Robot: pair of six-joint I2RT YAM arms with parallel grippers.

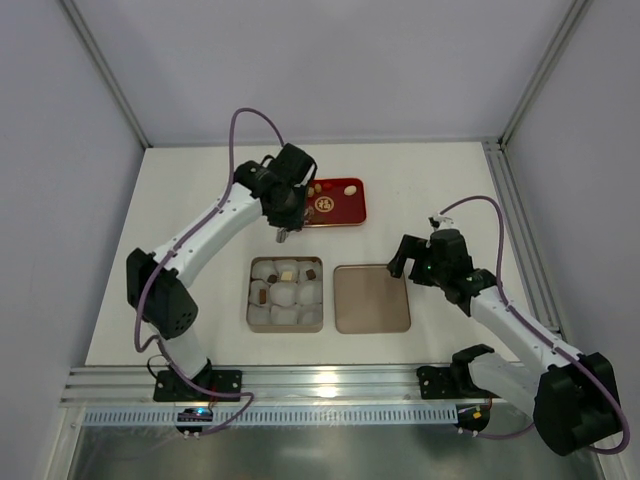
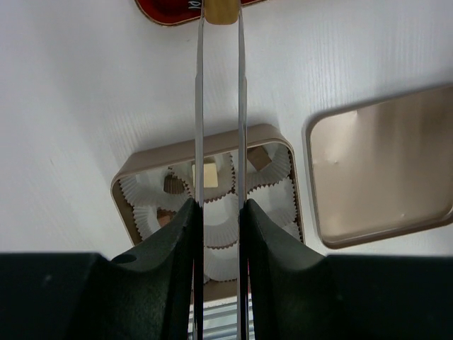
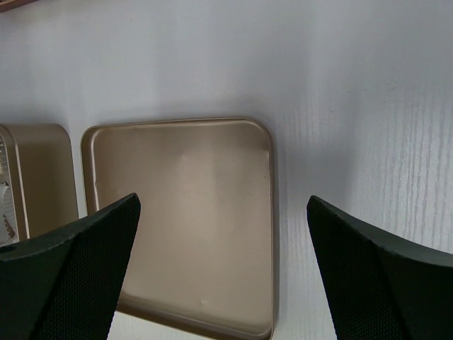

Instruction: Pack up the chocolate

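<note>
My left gripper (image 1: 285,212) (image 2: 219,207) is shut on a pair of thin metal tweezers (image 2: 199,106). The tweezers' tips pinch a tan chocolate (image 2: 221,10), held above the table between the red tray (image 1: 340,208) and the gold tin (image 1: 249,305). More chocolates lie on the tray (image 1: 352,188). In the tin's white paper cups sit a cream piece (image 2: 206,174) and three brown pieces (image 2: 172,185) (image 2: 258,157). My right gripper (image 1: 408,257) (image 3: 224,202) stands open above the tin's lid (image 3: 184,212), holding nothing.
The gold lid (image 1: 371,298) lies open side up, right of the tin. An aluminium rail (image 1: 300,385) runs along the near table edge. Enclosure walls stand on both sides and at the back.
</note>
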